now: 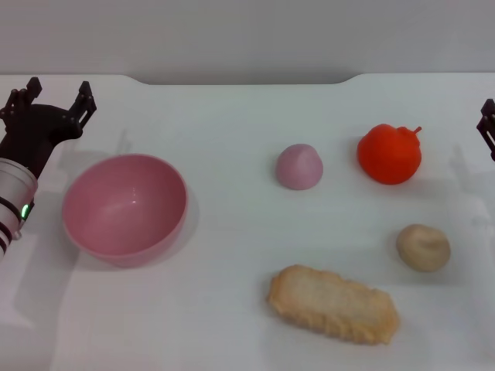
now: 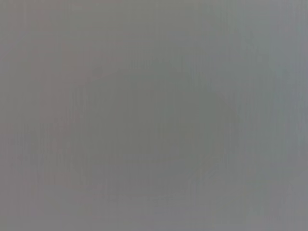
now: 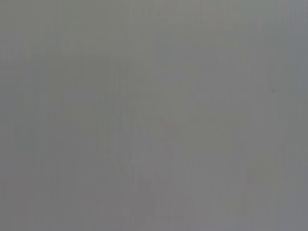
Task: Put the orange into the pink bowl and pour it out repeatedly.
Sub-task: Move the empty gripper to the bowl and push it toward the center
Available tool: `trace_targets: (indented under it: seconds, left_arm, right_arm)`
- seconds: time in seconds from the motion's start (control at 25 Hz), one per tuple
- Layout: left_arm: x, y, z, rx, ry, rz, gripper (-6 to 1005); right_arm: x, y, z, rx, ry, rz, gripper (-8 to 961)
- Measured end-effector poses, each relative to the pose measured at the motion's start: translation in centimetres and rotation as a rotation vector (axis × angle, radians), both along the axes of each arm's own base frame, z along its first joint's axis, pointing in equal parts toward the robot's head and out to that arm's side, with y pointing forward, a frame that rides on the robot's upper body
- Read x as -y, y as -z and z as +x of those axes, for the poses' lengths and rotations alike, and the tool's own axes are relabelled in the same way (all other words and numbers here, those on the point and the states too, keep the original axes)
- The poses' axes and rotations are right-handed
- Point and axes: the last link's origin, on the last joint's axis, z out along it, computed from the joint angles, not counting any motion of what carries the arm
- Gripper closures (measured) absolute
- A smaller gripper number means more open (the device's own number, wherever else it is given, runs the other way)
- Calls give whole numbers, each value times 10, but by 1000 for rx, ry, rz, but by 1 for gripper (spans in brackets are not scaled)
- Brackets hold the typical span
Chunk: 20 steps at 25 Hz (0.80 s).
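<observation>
Nearest, fried cutlet [image 1: 333,304]; orange [image 1: 389,154] at two o'clock may roll. Left gripper [image 1: 52,99] spread wide by pink bowl [image 1: 124,207]; right gripper [image 1: 487,127] unclear.

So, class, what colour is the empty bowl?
Glossy pink bowl, clearest in the head view.

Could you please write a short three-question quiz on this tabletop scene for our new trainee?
1. True or false: the orange lies inside the pink bowl.
2. Which item lies nearest the head view's bottom edge? A) the small pink dome B) the breaded cutlet C) the beige bun
3. Fill in: the left tool hangs beyond the bowl at the table's ___ side.

Key: 1. False; the bowl is empty and the orange sits on the table to the right. 2. B. 3. left. The right tool barely shows at the right edge.
</observation>
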Motion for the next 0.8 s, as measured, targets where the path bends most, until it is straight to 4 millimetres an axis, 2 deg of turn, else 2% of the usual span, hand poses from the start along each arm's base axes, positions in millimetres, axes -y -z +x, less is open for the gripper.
trace_targets:
  seconds: [0.4,0.48,0.56,0.64,0.72,0.8]
  left_arm:
    - [0,0,1,3,1,-1,203]
    - [-8,0,15,-3,5,-30,204]
    - [-8,0,15,-3,5,-30,204]
    - [-16,-2,38,-81,-6,-92,204]
    - [-17,-4,44,-104,-10,-105,204]
    - [-20,-16,64,-145,-39,-150,204]
  right_arm:
    - [-1,2,1,0,12,-13,152]
    - [-2,3,1,-2,17,-21,152]
    - [-2,3,1,-2,17,-22,153]
    - [-3,4,0,-3,16,-22,153]
    - [-3,4,0,-3,16,-22,153]
    - [-3,4,0,-3,16,-22,153]
